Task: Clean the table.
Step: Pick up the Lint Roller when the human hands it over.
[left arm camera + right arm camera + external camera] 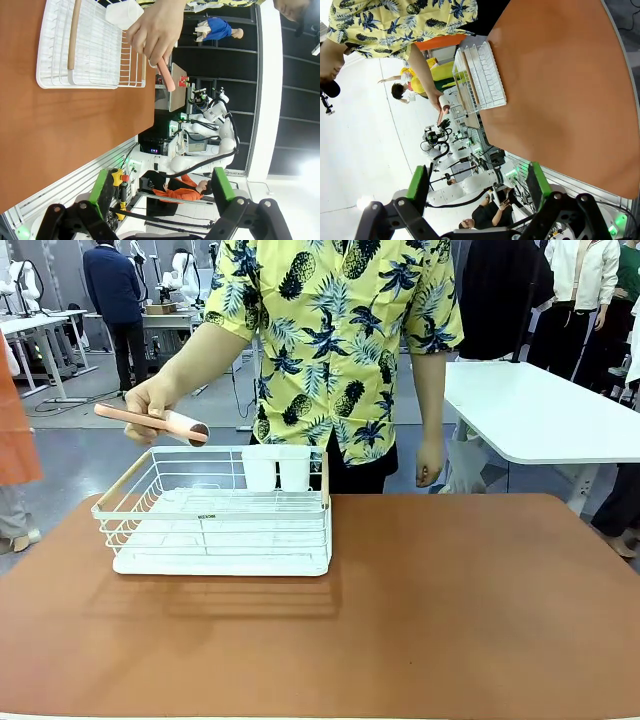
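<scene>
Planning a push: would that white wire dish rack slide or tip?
The dish rack probably slides rather than tips, sitting low and wide on its flat tray. Likely light: it is mostly open wire.

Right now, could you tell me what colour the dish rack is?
The dish rack is white; front view best.

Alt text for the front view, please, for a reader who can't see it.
A person in a yellow pineapple-print shirt stands across the reddish-brown table, holding a pink-handled roller in one hand by the far edge of a white wire dish rack on it. A white table stands behind.
</scene>
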Robot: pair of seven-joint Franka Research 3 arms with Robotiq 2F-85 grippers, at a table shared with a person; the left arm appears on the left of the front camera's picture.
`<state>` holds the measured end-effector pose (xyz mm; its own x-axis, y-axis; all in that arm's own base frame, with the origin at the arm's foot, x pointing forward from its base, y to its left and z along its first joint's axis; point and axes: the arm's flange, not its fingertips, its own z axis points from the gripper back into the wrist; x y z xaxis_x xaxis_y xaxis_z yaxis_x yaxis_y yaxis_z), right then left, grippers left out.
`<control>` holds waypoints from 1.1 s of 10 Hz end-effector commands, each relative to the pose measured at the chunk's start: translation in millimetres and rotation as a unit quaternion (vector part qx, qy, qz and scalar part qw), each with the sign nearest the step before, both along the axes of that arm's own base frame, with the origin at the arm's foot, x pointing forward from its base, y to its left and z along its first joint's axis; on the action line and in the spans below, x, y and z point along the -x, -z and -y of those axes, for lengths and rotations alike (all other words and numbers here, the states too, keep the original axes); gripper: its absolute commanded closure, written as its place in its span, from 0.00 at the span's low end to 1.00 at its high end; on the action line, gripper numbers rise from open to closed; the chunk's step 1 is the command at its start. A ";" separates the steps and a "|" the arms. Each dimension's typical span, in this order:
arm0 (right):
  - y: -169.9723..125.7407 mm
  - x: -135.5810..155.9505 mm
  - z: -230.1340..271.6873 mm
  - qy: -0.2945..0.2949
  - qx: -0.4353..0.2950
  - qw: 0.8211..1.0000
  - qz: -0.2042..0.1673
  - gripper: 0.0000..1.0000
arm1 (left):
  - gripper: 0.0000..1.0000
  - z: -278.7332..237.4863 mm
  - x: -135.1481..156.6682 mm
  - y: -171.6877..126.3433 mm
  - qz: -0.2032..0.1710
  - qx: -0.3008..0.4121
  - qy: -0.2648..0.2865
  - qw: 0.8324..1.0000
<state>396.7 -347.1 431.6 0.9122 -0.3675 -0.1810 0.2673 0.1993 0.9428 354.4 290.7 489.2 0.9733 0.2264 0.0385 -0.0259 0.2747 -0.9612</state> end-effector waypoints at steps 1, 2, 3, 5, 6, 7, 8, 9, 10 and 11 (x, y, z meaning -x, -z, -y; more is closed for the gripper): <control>-1.7 -0.3 -0.7 -0.001 0.001 1.000 0.001 0.00 | 0.00 -0.8 1.2 -1.2 0.001 0.000 -0.001 1.000; -1.7 -0.3 -0.7 -0.001 0.001 1.000 0.001 0.00 | 0.00 -0.8 1.2 -1.2 0.001 0.000 -0.001 1.000; -1.7 -0.3 -0.7 -0.001 0.001 1.000 0.001 0.00 | 0.00 -0.8 1.2 -1.2 0.001 0.000 -0.001 1.000; -1.7 -0.3 -0.7 -0.001 0.001 1.000 0.001 0.00 | 0.00 -0.8 1.2 -1.2 0.001 0.000 -0.001 1.000; -1.7 -0.3 -0.7 -0.001 0.001 1.000 0.001 0.00 | 0.00 -0.8 1.2 -1.2 0.001 0.000 -0.001 1.000; -1.7 -0.3 -0.7 -0.001 0.001 1.000 0.001 0.00 | 0.00 -0.8 1.2 -1.2 0.001 0.000 -0.001 1.000; -1.7 -0.3 -0.7 -0.001 0.001 1.000 0.001 0.00 | 0.00 -0.8 1.2 -1.2 0.001 0.000 -0.001 1.000; -1.7 -0.3 -0.7 -0.001 0.001 1.000 0.001 0.00 | 0.00 -0.8 1.2 -1.2 0.001 0.000 -0.001 1.000; -1.7 -0.3 -0.7 -0.001 0.001 1.000 0.001 0.00 | 0.00 0.0 0.0 0.0 0.000 0.000 0.000 1.000; -1.7 -0.3 -0.7 -0.001 0.001 1.000 0.001 0.00 | 0.00 20.8 20.1 -15.1 -0.021 -0.029 -0.039 0.999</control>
